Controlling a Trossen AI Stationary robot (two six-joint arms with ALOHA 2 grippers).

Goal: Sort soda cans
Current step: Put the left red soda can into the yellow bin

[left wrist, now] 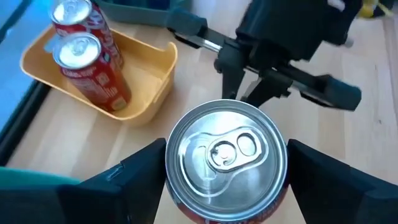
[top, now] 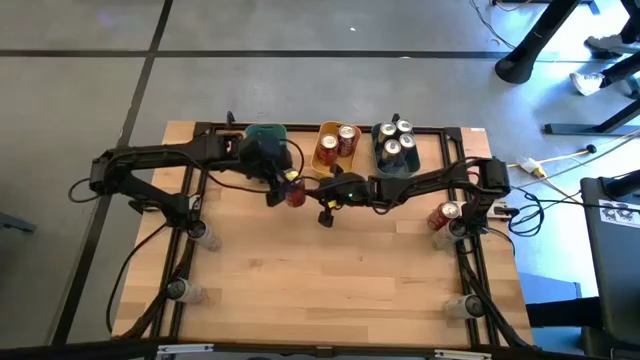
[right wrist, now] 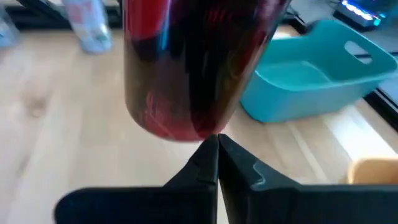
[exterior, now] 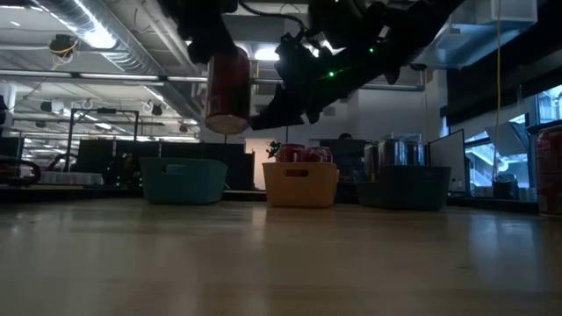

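Red can (exterior: 227, 88) hanging in mid-air, well above the wood table (top: 330, 270), clamped between the left gripper (left wrist: 227, 180) fingers. It's tilted, long axis at a slant, silver top with the pull tab facing up at the wrist camera and the bottom pointing at the tabletop. From above, it's sitting just in front of the gap between the teal bin (top: 262, 135) and the yellow bin (top: 335, 148).

Right gripper (right wrist: 217, 146) is right beside it, fingers pressed together with nothing between them, tips just about at the can's lower edge. Can't tell if they actually touch.

Yellow bin has two red cans (left wrist: 87, 53) standing upright in it. Grey bin (top: 396, 150) next to it holds a bunch of silver-topped cans (top: 398, 140), also upright. One more red can (top: 444, 215) is over by the right arm's base, near the table edge, tilted or on its side; hard to say which.
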